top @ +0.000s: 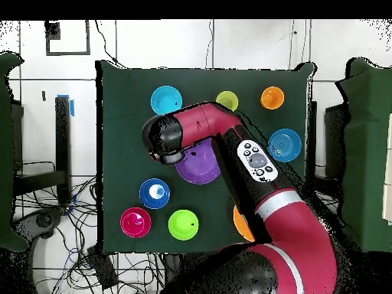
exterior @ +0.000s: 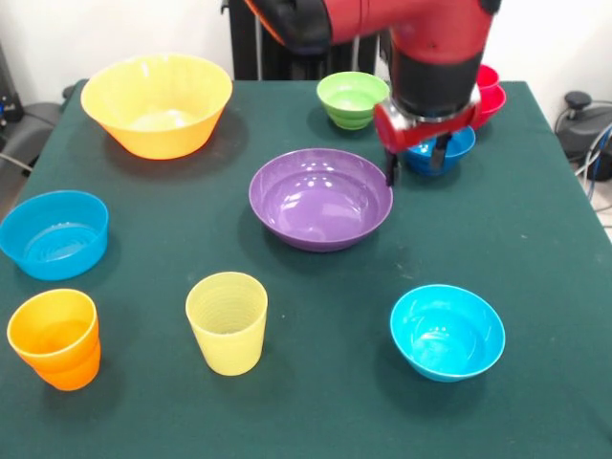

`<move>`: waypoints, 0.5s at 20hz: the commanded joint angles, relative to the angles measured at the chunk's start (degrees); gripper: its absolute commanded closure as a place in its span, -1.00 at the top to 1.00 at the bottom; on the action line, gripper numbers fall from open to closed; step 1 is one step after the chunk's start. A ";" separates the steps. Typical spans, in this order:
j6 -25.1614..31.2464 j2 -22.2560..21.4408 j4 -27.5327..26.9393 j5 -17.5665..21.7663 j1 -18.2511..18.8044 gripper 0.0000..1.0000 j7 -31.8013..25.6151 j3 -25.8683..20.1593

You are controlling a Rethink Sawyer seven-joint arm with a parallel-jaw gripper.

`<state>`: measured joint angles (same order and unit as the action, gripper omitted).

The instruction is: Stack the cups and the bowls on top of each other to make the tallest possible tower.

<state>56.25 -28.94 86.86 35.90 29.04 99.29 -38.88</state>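
Observation:
My gripper (exterior: 415, 164) hangs open and empty just above the table, between the right rim of the wide purple bowl (exterior: 321, 198) and the dark blue bowl (exterior: 449, 151), which it partly hides. The red tumbler in the small red bowl (exterior: 490, 94) stands at the far right, half hidden by the arm. The lime green bowl (exterior: 352, 98) is behind the purple one. The large yellow-orange bowl (exterior: 156, 103) is far left. The light blue bowl (exterior: 54, 233), orange cup (exterior: 55, 338), pale yellow cup (exterior: 228, 321) and cyan bowl (exterior: 447, 331) stand along the near side.
In the overhead view the arm (top: 230, 145) lies across the purple bowl (top: 200, 167) and covers most of the yellow-orange bowl (top: 240, 223). The dark blue bowl (top: 155, 193), red stack (top: 135, 222) and green bowl (top: 183, 224) stand near the robot's base.

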 commanded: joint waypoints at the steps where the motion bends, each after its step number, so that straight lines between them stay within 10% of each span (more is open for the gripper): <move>1: 3.31 -5.84 6.04 -0.47 1.72 1.00 -11.97 -1.89; 10: 2.31 -9.09 8.93 1.00 3.66 1.00 -11.91 -0.83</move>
<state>56.26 -35.72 90.12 35.31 31.24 99.29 -39.49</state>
